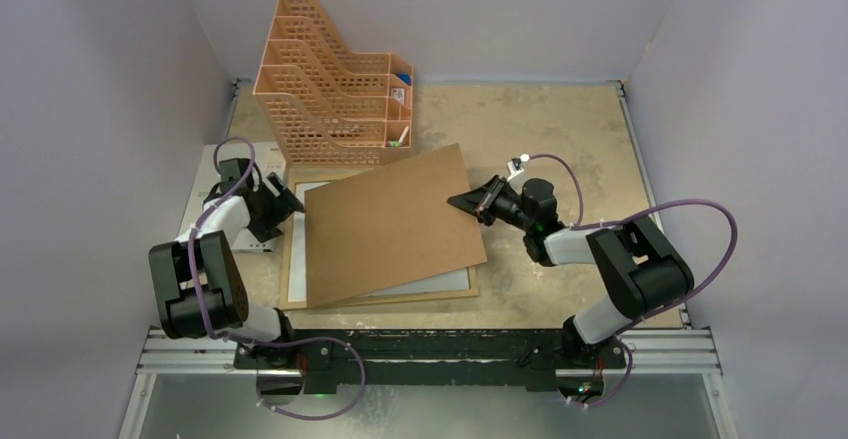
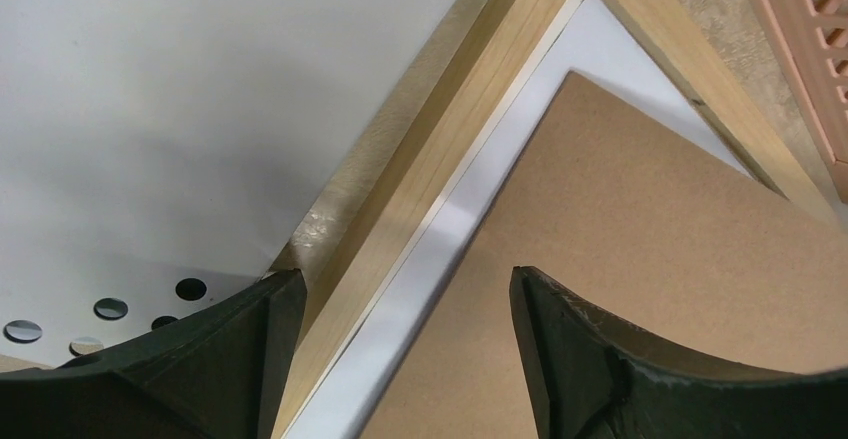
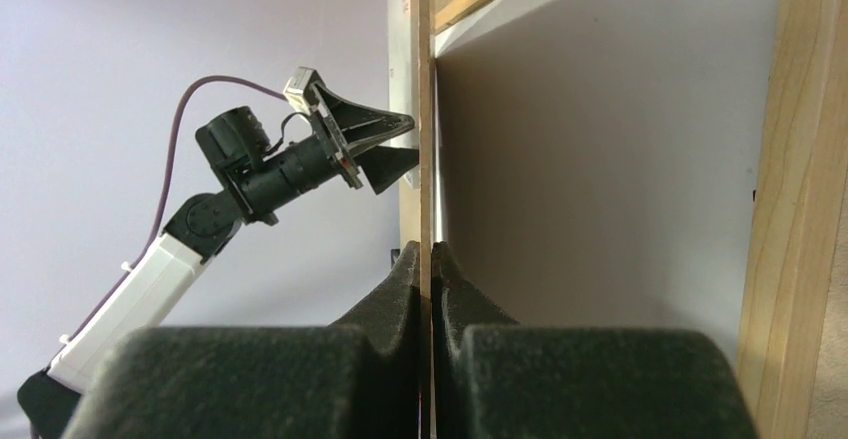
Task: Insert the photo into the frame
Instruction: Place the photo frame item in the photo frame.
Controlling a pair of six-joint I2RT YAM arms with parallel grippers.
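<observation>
Photo [image 2: 600,49] lies white side up inside the frame [image 2: 440,144], flat on the table [image 1: 540,129]. It shows only as a pale strip along the 9 and 6 o'clock sides; the rest is under the brown backing board [image 1: 390,224], which sits skewed across the frame. Judgement: the print is light, thin and floppy, easy to crease and slick on its bed, so it is better nudged by an edge or pressed flat than pinched mid-sheet. The frame is rigid wood and good for bracing (any pane under the print is out of sight). The board looks stiff, so an edge grip suits it. Right gripper [image 3: 428,254] reaches in low from 3 o'clock, jaws clamped on the board's 3 o'clock edge. Left gripper [image 2: 405,279] hangs over the 9 o'clock rail, jaws wide apart, holding nothing. Orange file organizer [image 1: 330,79] stands at 12 o'clock; grey perforated sheet [image 2: 150,109] lies outside the 9 o'clock rail.
</observation>
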